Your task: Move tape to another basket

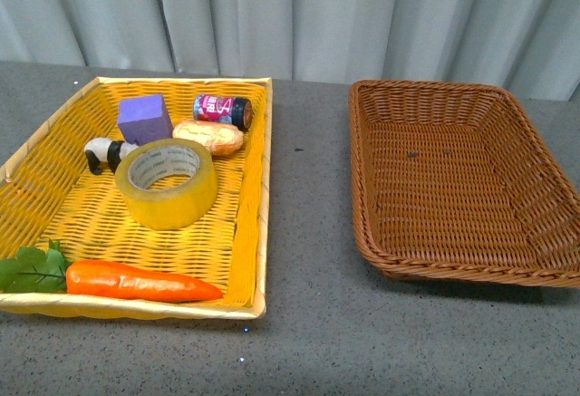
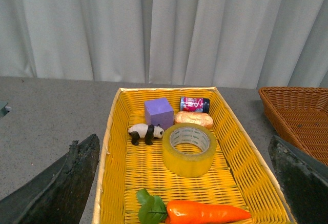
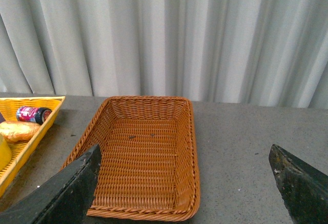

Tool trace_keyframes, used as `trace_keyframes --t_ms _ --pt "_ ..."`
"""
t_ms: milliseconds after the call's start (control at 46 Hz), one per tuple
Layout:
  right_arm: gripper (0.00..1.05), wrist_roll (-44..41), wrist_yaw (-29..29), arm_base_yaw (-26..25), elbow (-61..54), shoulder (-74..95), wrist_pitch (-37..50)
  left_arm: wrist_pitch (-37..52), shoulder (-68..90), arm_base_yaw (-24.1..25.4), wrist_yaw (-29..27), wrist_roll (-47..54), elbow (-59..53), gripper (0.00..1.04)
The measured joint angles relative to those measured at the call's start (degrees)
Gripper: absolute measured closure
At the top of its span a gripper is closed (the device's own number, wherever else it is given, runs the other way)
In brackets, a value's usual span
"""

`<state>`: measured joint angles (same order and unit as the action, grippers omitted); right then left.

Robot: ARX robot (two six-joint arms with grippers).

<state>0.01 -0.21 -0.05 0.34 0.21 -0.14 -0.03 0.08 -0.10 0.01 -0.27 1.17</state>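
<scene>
Front view: the tape (image 1: 166, 183), a translucent yellow roll whose white core print cannot be read, is seen flat at centre-left in the yellow basket (image 1: 41, 178) with a carrot (image 1: 140, 281); the brown basket (image 1: 544, 188) is set at right; left wrist view: the left gripper (image 2: 183, 138) is held wide; right wrist view: the right gripper (image 3: 184, 147) is held wide.

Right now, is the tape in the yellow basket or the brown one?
Yellow one: the wide translucent yellow tape roll sits inside the bright yellow woven basket.
</scene>
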Motion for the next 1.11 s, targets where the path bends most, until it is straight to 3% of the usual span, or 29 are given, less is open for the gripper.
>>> trace_keyframes --t_ms 1109 --pt "0.09 0.0 0.0 0.0 0.0 0.0 0.0 0.0 0.0 0.0 0.0 0.0 0.0 0.07"
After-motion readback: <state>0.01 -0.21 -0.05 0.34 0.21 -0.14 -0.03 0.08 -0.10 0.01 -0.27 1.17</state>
